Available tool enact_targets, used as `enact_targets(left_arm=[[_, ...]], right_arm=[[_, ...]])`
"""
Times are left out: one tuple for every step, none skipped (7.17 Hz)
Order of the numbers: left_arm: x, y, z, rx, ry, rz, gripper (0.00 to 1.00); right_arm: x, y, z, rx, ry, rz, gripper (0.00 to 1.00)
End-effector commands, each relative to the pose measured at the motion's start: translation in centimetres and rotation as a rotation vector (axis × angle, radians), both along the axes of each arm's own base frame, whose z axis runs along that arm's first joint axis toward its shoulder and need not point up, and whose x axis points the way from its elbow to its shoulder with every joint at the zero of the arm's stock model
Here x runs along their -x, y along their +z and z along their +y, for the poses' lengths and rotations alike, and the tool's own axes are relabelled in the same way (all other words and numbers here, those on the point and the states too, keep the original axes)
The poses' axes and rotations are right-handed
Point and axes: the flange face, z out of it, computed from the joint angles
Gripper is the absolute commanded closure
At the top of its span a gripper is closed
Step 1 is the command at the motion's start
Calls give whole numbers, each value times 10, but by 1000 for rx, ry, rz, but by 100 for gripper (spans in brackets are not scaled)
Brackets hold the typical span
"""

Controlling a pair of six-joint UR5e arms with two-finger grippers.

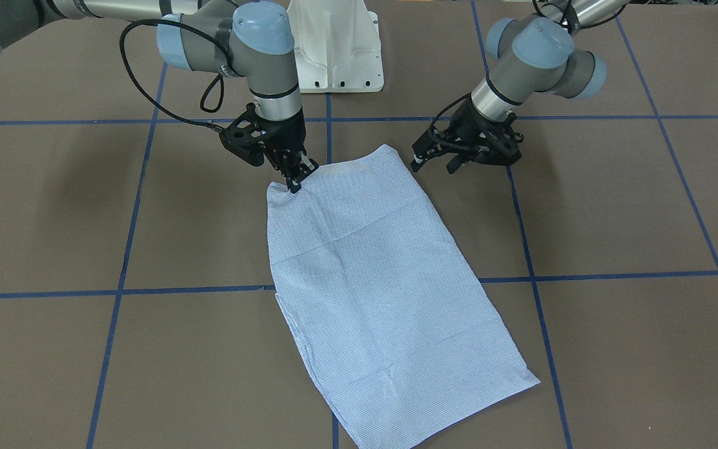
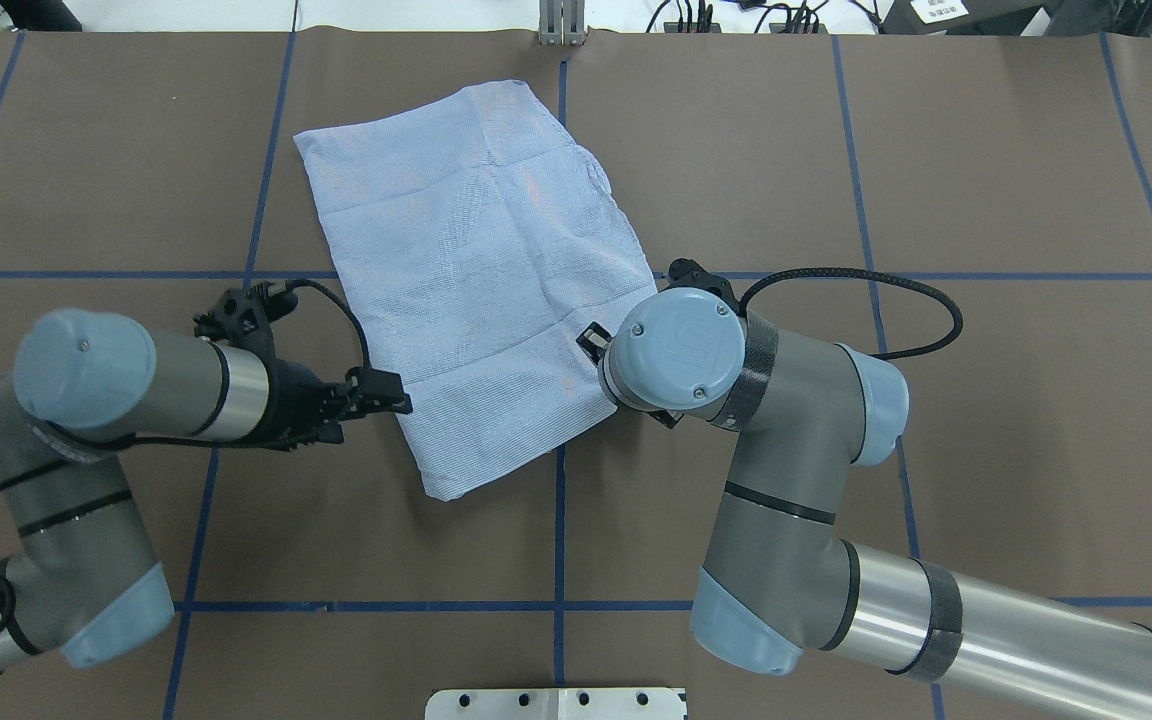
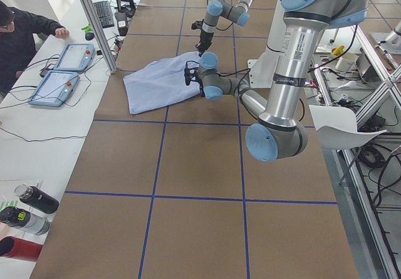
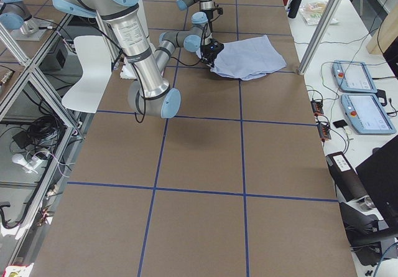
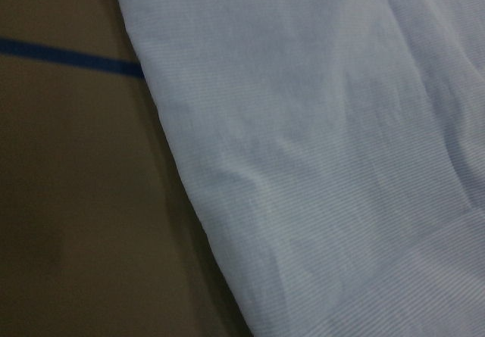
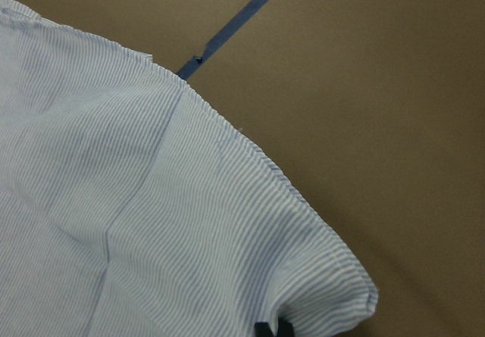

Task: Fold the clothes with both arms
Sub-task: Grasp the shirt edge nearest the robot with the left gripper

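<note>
Shirt (image 1: 384, 280) already a long folded panel; right hand (image 1: 296, 179) pinches its corner, left hand (image 1: 435, 166) hangs spread alongside; cross-fold apparently remains.

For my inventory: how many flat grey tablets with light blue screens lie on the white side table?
2: one tablet near the person's hand, the other tablet beside it.

Two jointed arms of silver-grey tube with light blue joint caps: the left arm (image 2: 176, 385) and the right arm (image 2: 786, 480). Small screws dot the right wrist's round cap (image 2: 684, 343), and black bands wrap its polished forearm. Braided black cables (image 2: 896, 290) loop to the black left tool (image 1: 435, 163) and right tool (image 1: 300, 176). The pedestal base (image 1: 334, 50) is white.
</note>
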Motion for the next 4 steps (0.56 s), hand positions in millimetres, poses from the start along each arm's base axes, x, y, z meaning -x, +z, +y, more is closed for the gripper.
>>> enact_targets(left_arm=[[-42, -23, 39, 176, -77, 59, 15], [-53, -25, 50, 212, -67, 66, 21], [-57, -21, 51, 217, -67, 57, 22], [-65, -20, 48, 214, -81, 51, 22]], right_arm=[[0, -2, 1, -1, 1, -2, 100], [0, -2, 1, -1, 1, -2, 100], [0, -3, 1, -2, 1, -3, 100], [0, -3, 1, -2, 1, -3, 100]])
